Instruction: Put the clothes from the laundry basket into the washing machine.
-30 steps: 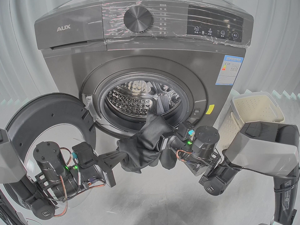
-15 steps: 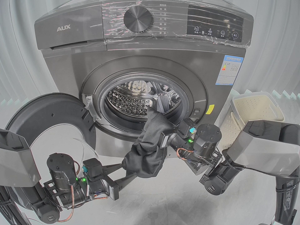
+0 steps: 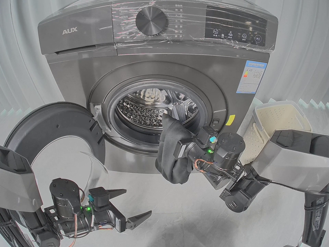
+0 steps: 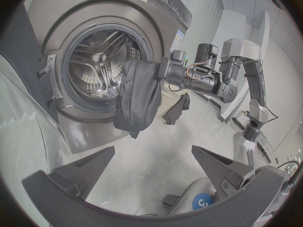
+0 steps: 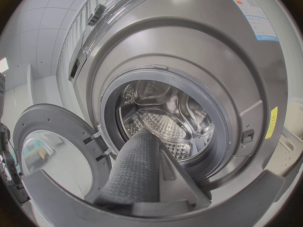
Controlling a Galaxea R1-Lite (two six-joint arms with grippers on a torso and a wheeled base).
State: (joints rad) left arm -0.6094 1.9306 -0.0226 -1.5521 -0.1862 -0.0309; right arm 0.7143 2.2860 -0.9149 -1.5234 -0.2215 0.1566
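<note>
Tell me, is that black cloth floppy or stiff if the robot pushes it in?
Probably floppy: the cloth droops in folds below the right gripper. Likely light, since one pinch holds it all. Its hanging tail may catch on the washer rim.

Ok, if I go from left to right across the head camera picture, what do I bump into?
washing machine door → left gripper → dark garment → laundry basket
</note>
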